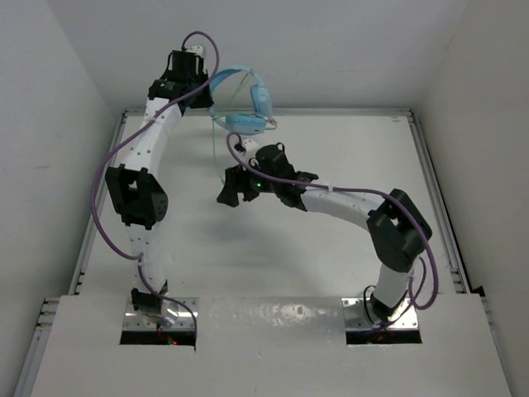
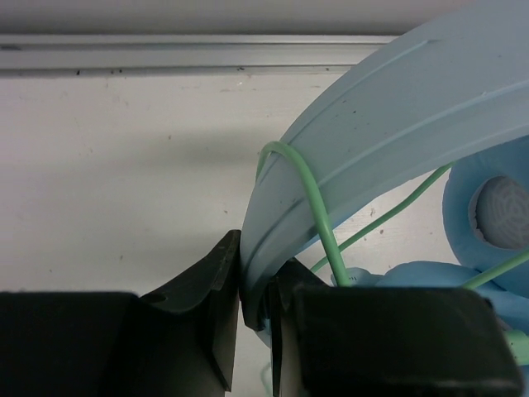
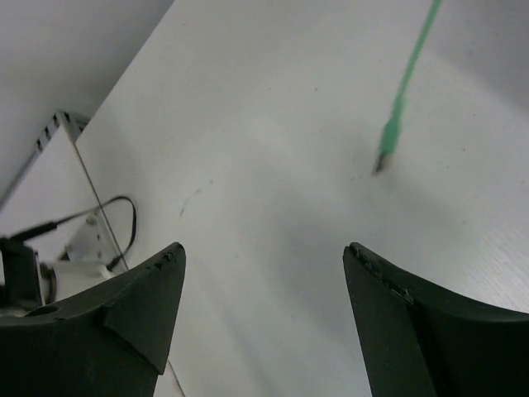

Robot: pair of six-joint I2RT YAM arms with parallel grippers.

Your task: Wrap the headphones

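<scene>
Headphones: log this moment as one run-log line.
left gripper: shut on headphones | right gripper: open, empty | cable: looped over headband, plug end free

place: robot lab cell | evidence: bare white walls (image 1: 347, 58), white table (image 1: 273, 265), metal edge rail (image 1: 436, 198), bolted arm base plate (image 1: 354, 313)

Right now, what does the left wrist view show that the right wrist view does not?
Only the left wrist view: the left gripper shut on the light blue headband, the cable looped over that band, and an ear cup at the right edge. Only the right wrist view: the right gripper open and holding nothing, with the plug beyond its fingers. Both views: the green cable and the white table.
</scene>
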